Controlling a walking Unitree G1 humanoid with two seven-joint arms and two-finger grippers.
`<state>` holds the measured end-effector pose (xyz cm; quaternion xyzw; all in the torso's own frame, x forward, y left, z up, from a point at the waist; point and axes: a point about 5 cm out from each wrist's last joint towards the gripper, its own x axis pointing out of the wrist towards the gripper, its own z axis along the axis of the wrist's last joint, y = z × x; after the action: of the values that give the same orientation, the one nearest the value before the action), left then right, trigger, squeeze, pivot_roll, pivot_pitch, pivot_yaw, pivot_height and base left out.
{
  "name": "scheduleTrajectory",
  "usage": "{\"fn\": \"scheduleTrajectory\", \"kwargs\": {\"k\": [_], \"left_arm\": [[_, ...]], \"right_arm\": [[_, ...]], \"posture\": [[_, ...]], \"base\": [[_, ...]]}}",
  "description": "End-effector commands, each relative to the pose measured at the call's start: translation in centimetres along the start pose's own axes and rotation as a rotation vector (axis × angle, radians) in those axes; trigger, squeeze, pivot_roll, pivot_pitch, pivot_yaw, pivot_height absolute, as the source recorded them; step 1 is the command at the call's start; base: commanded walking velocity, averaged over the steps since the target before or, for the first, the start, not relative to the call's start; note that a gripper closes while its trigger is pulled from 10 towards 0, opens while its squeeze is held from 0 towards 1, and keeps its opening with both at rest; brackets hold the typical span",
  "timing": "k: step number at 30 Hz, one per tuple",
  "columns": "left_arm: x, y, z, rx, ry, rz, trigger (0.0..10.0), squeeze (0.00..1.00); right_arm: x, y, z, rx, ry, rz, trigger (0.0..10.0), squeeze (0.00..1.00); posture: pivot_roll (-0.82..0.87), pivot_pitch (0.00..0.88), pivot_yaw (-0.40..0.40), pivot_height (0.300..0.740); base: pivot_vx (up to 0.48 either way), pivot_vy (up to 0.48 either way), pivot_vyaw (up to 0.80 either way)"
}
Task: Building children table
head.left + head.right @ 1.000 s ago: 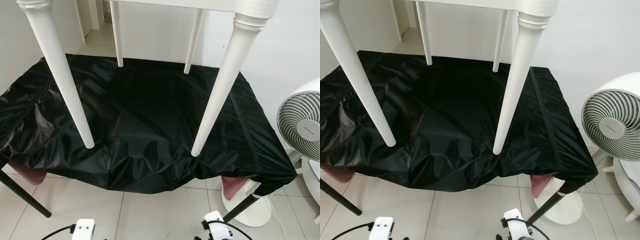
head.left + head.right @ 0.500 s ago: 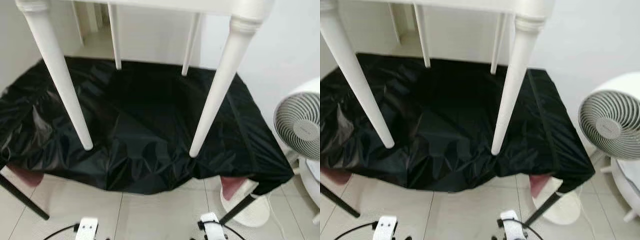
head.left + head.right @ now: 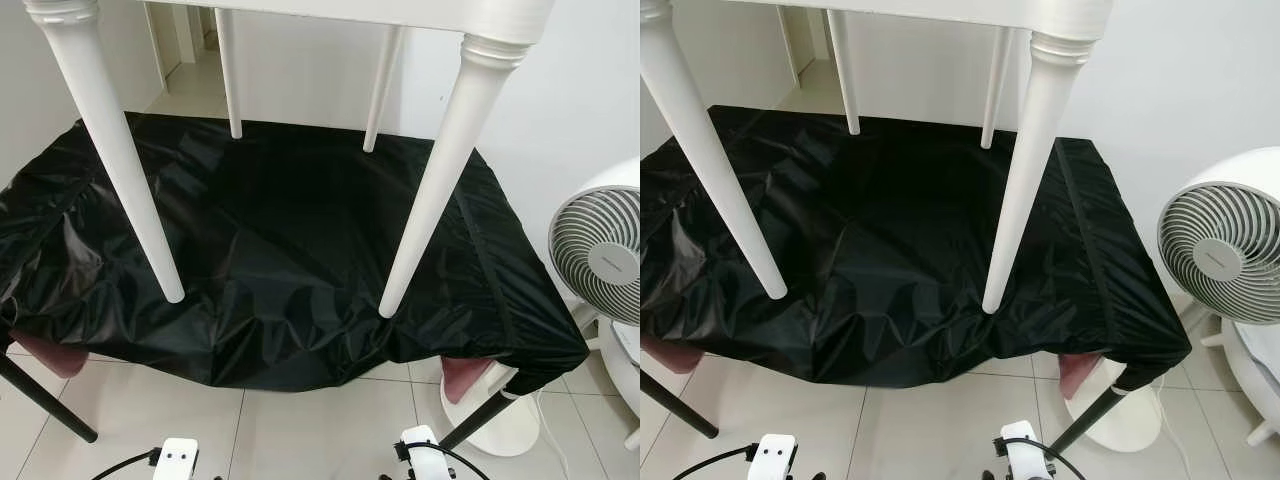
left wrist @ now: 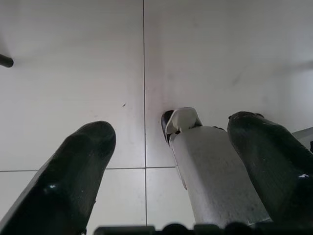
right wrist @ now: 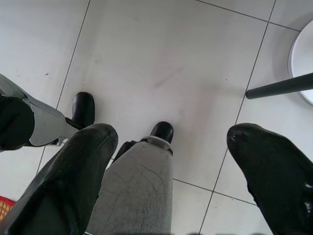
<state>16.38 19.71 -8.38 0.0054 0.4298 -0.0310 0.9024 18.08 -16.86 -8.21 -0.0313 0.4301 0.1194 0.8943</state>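
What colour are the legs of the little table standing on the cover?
White legs, clearest in the left eye view.

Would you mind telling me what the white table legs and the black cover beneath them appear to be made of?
The white table legs look like painted wood, perhaps plastic: smooth semi-gloss surface, turned rings at the top. The black cover looks like thin synthetic fabric, likely nylon: shiny creases and a stitched seam.

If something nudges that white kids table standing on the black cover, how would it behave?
The white table probably slides easily: its narrow leg tips rest on a glossy, wrinkled black cover. Tall, thin, splayed legs suggest it is light, and could tip if pushed high.
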Motion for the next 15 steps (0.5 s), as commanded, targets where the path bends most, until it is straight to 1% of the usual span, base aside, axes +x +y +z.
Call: {"fn": "scheduleTrajectory", "kwargs": {"k": [1,5,6,10,15], "left_arm": [[-0.02,0.32,-0.22,0.006,0.006,0.089,10.0,0.0],[0.04,0.07,-0.02,0.031,-0.007,0.073,10.0,0.0],[0.08,0.06,0.08,0.015,-0.011,0.077,10.0,0.0],[0.11,0.09,0.15,0.001,-0.014,0.08,10.0,0.0],[0.13,0.2,0.32,-0.003,-0.021,0.081,10.0,0.0]], "right_arm": [[-0.05,-0.09,-0.19,0.008,0.004,-0.003,10.0,0.0],[-0.04,-0.07,-0.12,0.009,-0.003,0.001,10.0,0.0],[-0.02,-0.06,0.0,0.008,-0.009,0.004,10.0,0.0],[0.01,-0.06,0.11,0.01,-0.014,0.005,10.0,0.0],[0.06,-0.07,0.27,0.008,-0.017,0.0,10.0,0.0]], "posture": [[-0.03,0.01,-0.019,0.74],[-0.03,0.012,-0.02,0.74],[-0.03,0.018,-0.023,0.74],[-0.03,0.018,-0.023,0.74],[-0.04,0.039,-0.027,0.74]], "base": [[0.0,0.0,0.0],[0.0,0.0,0.0],[0.0,0.0,0.0],[0.0,0.0,0.0],[0.0,0.0,0.0]]}}
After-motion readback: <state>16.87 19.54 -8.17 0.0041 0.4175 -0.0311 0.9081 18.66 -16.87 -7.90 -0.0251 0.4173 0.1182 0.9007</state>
